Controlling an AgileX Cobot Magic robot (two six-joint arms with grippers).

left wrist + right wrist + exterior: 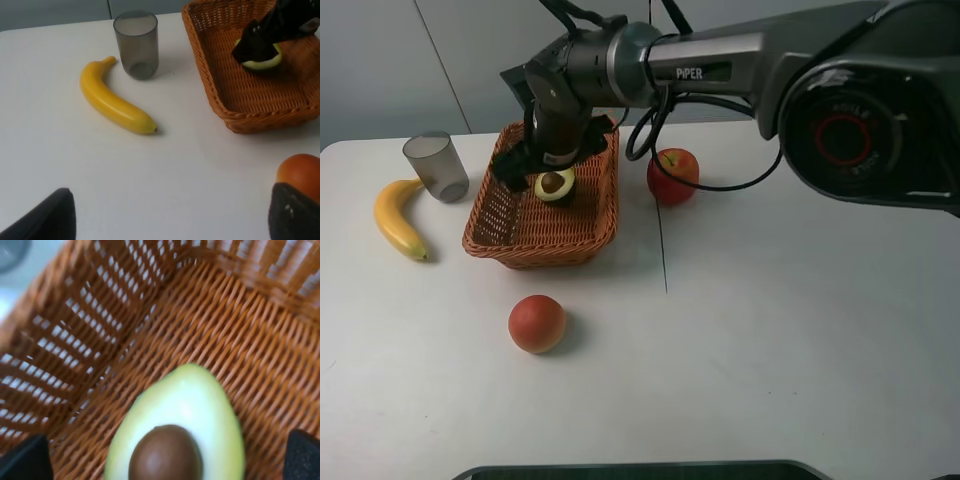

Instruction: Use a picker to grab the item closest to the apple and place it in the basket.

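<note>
A halved avocado (556, 185) with a brown pit lies face up inside the wicker basket (535, 250). My right gripper (545, 168) has reached across and hangs low over it, inside the basket. In the right wrist view the avocado (175, 430) sits between the two dark fingertips (25, 457), which stand wide apart and clear of it, so the right gripper (165, 456) is open. The red apple (673, 175) rests on the table just right of the basket. My left gripper (175, 220) is open and empty above the table.
A yellow banana (398, 215) and a grey cup (435, 165) lie left of the basket. An orange-red round fruit (537, 323) sits in front of it, far below the left gripper's finger (295, 210).
</note>
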